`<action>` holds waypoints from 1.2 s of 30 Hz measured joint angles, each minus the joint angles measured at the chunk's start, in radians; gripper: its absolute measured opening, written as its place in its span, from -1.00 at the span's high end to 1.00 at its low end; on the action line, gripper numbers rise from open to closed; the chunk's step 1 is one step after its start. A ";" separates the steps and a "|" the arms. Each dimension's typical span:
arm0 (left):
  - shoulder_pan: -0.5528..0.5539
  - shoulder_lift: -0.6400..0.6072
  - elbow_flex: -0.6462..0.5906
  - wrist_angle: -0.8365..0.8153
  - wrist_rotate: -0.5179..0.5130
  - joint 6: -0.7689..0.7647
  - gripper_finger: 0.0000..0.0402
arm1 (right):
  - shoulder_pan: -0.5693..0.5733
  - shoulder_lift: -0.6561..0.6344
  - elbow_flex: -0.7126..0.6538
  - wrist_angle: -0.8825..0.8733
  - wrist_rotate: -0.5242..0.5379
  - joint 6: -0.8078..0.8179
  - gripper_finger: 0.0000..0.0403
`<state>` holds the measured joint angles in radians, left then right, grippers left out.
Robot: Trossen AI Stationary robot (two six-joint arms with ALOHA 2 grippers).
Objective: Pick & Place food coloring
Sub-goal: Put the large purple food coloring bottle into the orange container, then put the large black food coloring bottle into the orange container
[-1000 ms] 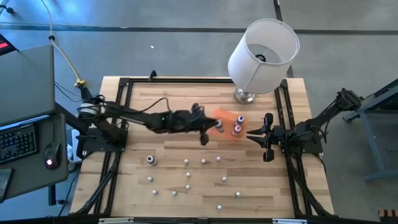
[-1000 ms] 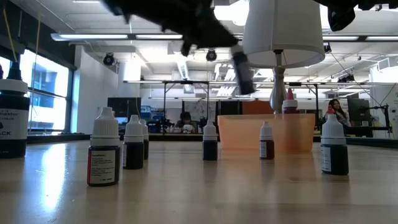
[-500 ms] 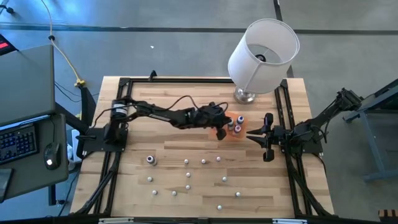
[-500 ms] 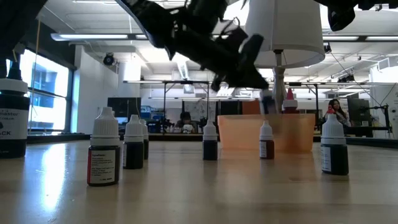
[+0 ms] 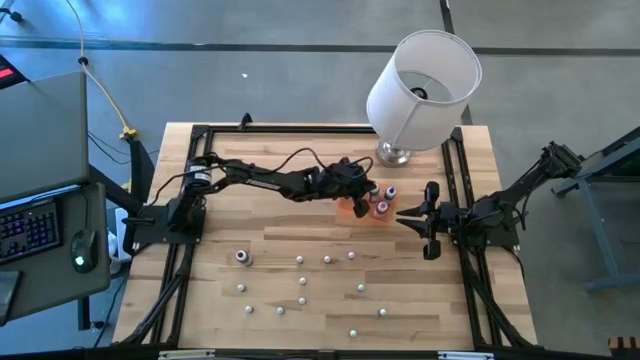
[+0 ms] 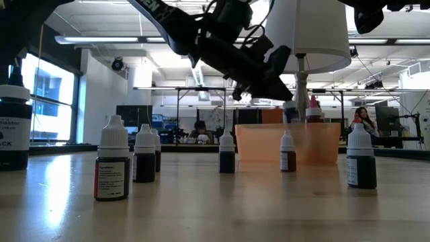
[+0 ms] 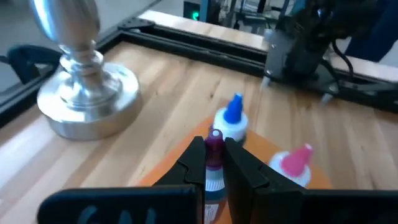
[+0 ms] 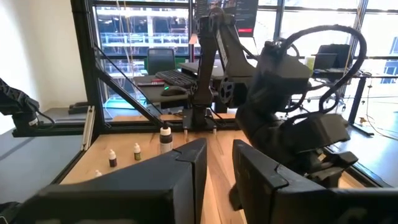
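My left gripper [image 5: 352, 204] reaches out over the orange tray [image 5: 385, 218] and is shut on a tiny purple-capped food coloring bottle [image 7: 214, 163]. The low view shows that bottle [image 6: 290, 112] at the height of the tray's rim [image 6: 269, 126]. A blue-capped bottle [image 7: 232, 119] and a pink-capped bottle [image 7: 295, 165] stand upright in the tray. Several more bottles [image 5: 300, 260] stand on their bases on the near half of the table. My right gripper [image 5: 408, 219] waits open beside the tray's right side. My left gripper pinches the purple-capped bottle between its two fingers [image 7: 189, 163], on the purple cap [image 7: 214, 140] itself. The fingers slant down from the table's left. The bottle is upright with its lower end inside the tray; my fingers hide whether it touches the tray floor.
A lamp with a white shade [image 5: 422, 85] stands on its metal base [image 7: 84, 93] just beyond the tray, near the far edge. Black frame rails [image 5: 190, 250] run along the table's sides. Bottles [image 6: 113, 169] line the near table, with one larger dark bottle [image 6: 12, 128] at the left.
My left gripper has carried the bottle from the middle of the table toward the right and slightly far, over the orange tray, and has sunk until the bottle is at the tray's rim. It has stayed shut on the bottle.
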<state>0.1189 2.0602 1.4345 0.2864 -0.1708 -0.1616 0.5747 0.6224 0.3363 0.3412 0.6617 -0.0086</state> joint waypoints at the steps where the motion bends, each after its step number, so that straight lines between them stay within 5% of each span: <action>1: 0.002 0.000 0.000 0.005 0.000 0.000 0.89 | 0.000 0.000 0.000 0.000 0.000 0.000 0.65; 16: 0.000 0.070 0.003 0.081 -0.021 0.000 0.88 | 0.000 0.000 0.000 0.000 0.000 0.008 0.65; 27: 0.006 0.071 0.001 0.084 -0.060 0.000 0.39 | 0.000 0.000 0.000 0.000 -0.019 0.008 0.65; 36: 0.006 -0.015 0.001 0.021 -0.019 0.042 0.35 | 0.000 0.000 0.000 -0.003 -0.024 0.008 0.65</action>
<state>0.1246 2.0451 1.4353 0.3079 -0.1900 -0.1196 0.5743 0.6224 0.3363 0.3379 0.6381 -0.0006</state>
